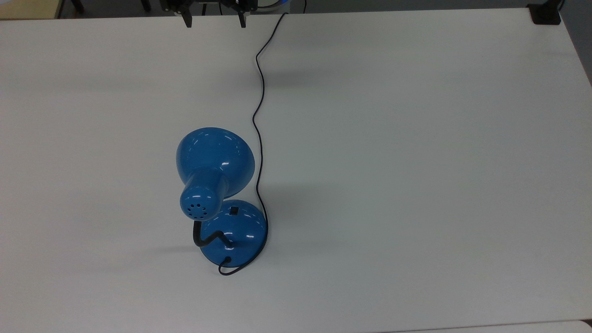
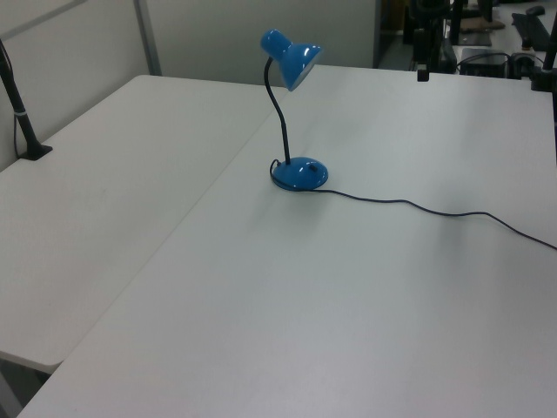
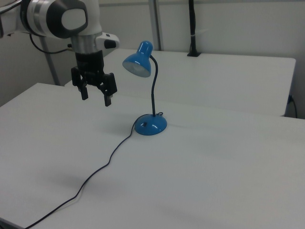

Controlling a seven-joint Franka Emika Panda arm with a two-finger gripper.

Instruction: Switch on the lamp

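The lamp (image 1: 215, 159) is glossy blue and stands upright near the middle of the white table (image 1: 416, 162). Its bell shade (image 3: 138, 62) sits on a bent black gooseneck (image 3: 153, 90) and tilts down, and no glow shows in it. A small black switch (image 1: 234, 211) sits on the round base (image 1: 236, 236). A thin black cord (image 1: 257, 115) runs from the base to the top view's upper edge. My gripper (image 1: 214, 21) hangs open at that edge, well clear of the lamp. In the right view the gripper (image 3: 96, 98) hovers above the table, left of the shade, holding nothing.
A black clamp post (image 3: 192, 28) stands at the far table edge in the right view and shows as the clamp post (image 2: 22, 122) at the left view's left. A black block (image 1: 545, 14) sits at the top view's upper right corner. A seam joins two tables behind the lamp (image 2: 299, 173).
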